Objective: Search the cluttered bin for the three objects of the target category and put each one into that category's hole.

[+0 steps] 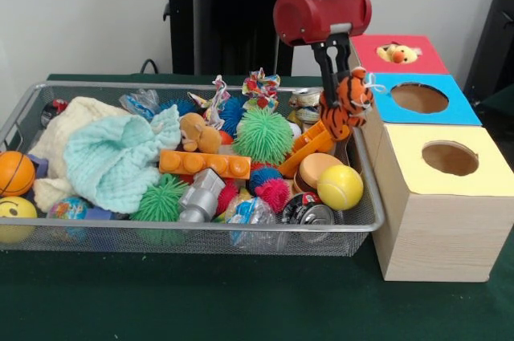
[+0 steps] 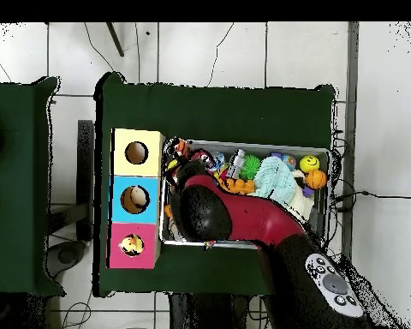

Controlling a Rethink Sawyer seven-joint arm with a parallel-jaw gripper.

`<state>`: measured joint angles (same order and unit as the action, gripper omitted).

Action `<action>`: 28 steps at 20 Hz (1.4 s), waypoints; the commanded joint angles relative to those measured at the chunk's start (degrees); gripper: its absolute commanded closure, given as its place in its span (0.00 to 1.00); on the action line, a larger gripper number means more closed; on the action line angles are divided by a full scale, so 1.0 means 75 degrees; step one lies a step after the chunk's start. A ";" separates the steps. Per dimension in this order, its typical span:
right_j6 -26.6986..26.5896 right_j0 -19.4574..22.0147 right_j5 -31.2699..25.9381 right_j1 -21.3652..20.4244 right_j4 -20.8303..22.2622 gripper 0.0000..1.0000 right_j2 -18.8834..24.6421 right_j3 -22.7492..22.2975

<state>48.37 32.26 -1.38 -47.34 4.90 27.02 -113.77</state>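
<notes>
While the wire mesh bin [image 1: 361, 221] holds its jumble, read across the front view: an orange mini basketball [image 1: 16, 172] and a yellow smiley ball [image 1: 14, 211] sit at the left end, then a mint-green knitted cloth [image 1: 120, 160] over a cream one, a brown plush monkey [image 1: 197, 134], an orange toy brick [image 1: 205, 164], a green spiky rubber ball [image 1: 263, 135], and a plain yellow ball [image 1: 340, 186] in the right corner.

Above that right end hangs the gripper [image 1: 337, 108], its dark fingers closed narrowly on an orange-and-black striped plush tiger [image 1: 347, 100], still low among the clutter and hanging roughly upright, long axis vertical. It sits just by the bin's right rim.

To the right stand three wooden boxes in a row: a yellow-topped box [image 1: 482, 164] nearest the camera, a blue-topped box [image 1: 462, 108] in the middle, and a red-topped box [image 1: 426, 56] farthest, with a small yellow plush [image 1: 399, 54] showing in its hole.

Judging by that plush, the red hole is probably the tiger's goal; it lies to the right of the claw and further back. The bin rim and the box walls are still to be cleared, and the plush already in the hole may crowd the drop.
</notes>
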 commanded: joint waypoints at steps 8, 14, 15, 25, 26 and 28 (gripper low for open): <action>0.1903 0.0100 -0.0724 -0.0217 -0.0318 1.00 0.0176 -0.0631; 0.1860 0.0134 -0.0665 -0.0174 -0.0256 1.00 0.0165 -0.0639; 0.1859 0.0133 -0.0662 -0.0171 -0.0253 1.00 0.0163 -0.0640; 0.1828 0.0132 -0.0630 -0.0106 -0.0234 1.00 0.0155 -0.0558; 0.1825 0.0138 -0.0632 -0.0102 -0.0233 1.00 0.0159 -0.0556; 0.1814 0.0152 -0.0617 -0.0088 -0.0218 1.00 0.0166 -0.0553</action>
<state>48.37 32.61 -1.75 -48.59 4.82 27.03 -116.15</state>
